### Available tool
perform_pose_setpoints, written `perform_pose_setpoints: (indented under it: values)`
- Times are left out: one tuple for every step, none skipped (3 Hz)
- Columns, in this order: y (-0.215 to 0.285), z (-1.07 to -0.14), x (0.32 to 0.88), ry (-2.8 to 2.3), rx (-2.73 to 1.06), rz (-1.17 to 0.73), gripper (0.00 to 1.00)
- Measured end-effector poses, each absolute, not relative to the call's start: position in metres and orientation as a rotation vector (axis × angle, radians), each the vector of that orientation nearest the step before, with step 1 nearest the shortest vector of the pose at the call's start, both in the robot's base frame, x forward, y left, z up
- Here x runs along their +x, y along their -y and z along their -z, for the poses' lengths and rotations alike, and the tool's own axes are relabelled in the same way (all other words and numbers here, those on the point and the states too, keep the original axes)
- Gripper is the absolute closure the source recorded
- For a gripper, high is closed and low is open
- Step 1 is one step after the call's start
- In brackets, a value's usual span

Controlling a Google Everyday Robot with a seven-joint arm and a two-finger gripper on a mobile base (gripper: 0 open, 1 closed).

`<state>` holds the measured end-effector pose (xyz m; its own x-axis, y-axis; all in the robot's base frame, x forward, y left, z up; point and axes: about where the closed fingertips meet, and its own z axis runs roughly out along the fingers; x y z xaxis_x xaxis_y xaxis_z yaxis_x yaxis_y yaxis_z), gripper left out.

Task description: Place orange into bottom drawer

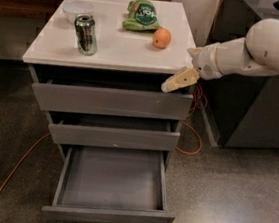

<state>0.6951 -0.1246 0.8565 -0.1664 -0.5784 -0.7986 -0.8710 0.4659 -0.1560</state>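
So, camera view: my worry is the orange (162, 37). It's round and sits near the right edge of the tabletop (121, 51), so a sloppy reach could send it rolling off. The gripper (179, 81) hangs just off the front right corner, in front and right of the orange, not touching it. It's set fully open. The bottom drawer (108, 213) is open.

The one camera looked down from high in front of the bench (126, 51) (fairly near, front facing it), the gripper (173, 84) at its right edge.
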Motion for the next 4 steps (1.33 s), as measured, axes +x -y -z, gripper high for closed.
perform_pose_setpoints:
  values:
    - [0.111,-0.872,0.749,-1.889,-1.171,-0.471,0.0]
    - [0.106,-0.877,0.784,-1.89,-1.117,-0.486,0.0]
    - [0.112,-0.873,0.818,-1.894,-1.005,-0.485,0.0]
    - [0.116,-0.874,0.846,-1.877,-0.914,-0.46,0.0]
